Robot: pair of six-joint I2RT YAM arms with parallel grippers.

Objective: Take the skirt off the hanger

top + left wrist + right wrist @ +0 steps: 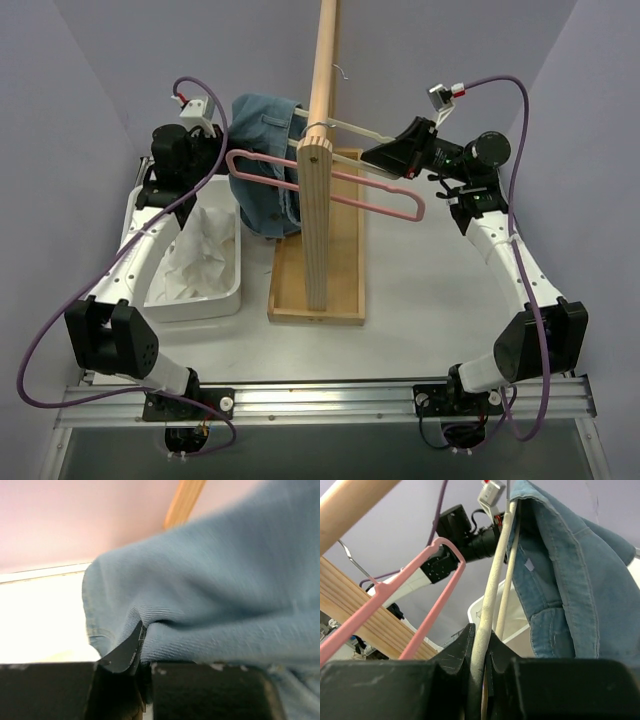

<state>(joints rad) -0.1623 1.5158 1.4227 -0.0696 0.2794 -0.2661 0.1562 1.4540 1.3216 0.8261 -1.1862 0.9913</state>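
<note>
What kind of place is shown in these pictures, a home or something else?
Most likely a robot test cell, not a home: two arms bolted to a metal rail, plain lavender walls close around the table, and a wooden clothes rack standing on it.

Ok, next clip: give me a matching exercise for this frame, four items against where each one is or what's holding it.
Items:
1. white cloth
2. pink hanger
3. off-white hanger
4. denim garment

Places or states:
A. bar clamped in the right jaws
B. hangs bare from the wooden rod
C. fold pinched in the left jaws
D. crumpled in the white bin

Pairs: 1-D, 2-B, 3-A, 4-C.
</note>
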